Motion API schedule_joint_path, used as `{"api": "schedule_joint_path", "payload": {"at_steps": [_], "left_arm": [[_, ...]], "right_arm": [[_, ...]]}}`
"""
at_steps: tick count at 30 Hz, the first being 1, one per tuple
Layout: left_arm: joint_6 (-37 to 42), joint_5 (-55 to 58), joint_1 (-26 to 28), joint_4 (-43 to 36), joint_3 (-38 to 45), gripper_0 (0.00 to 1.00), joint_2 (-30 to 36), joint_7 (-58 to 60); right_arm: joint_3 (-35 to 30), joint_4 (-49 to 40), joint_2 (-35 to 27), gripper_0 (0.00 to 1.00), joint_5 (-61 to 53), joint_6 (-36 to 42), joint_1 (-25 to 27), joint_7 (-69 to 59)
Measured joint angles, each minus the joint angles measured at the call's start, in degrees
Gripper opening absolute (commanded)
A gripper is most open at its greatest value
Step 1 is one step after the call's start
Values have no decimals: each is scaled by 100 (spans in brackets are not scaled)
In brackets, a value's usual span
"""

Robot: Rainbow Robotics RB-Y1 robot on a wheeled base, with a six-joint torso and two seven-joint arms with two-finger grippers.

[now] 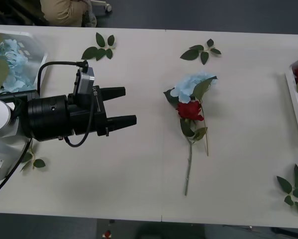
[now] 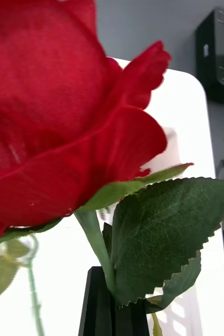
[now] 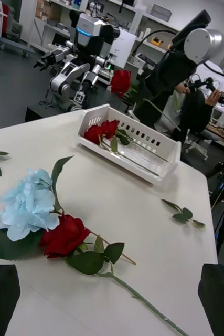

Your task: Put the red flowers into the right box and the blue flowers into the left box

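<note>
A red flower (image 1: pixel 190 109) and a blue flower (image 1: pixel 191 84) lie together mid-table, the rose's stem running toward the front edge. My left gripper (image 1: pixel 130 105) hovers open to their left, its black fingers pointing at them; its wrist view shows the blue flower (image 3: pixel 25 205) and the red flower (image 3: pixel 64 236) just ahead. The left box (image 1: pixel 37 42) at the back left holds blue flowers (image 1: pixel 12 55). The right box (image 3: pixel 127 144) holds red flowers (image 3: pixel 102 130). My right gripper (image 2: pixel 113 294) is shut on the stem of a red flower (image 2: pixel 64 121), held above the right box (image 1: pixel 294 92).
Loose leaf sprigs lie at the back left (image 1: pixel 100 47), at the back middle (image 1: pixel 202 51), at the front right (image 1: pixel 293 189) and beside my left arm (image 1: pixel 32 159). Open tabletop stretches between the central flowers and the right box.
</note>
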Motion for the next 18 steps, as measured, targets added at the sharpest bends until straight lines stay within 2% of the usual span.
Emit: {"api": "schedule_joint_path", "payload": {"at_steps": [6,18], "left_arm": [[0,0,0,0,0,100,0,0],[0,0,0,0,0,100,0,0]], "right_arm": [[0,558,-5,0,164,-540,0,0],[6,735,-4,0,-28,-654,0,-2]]}}
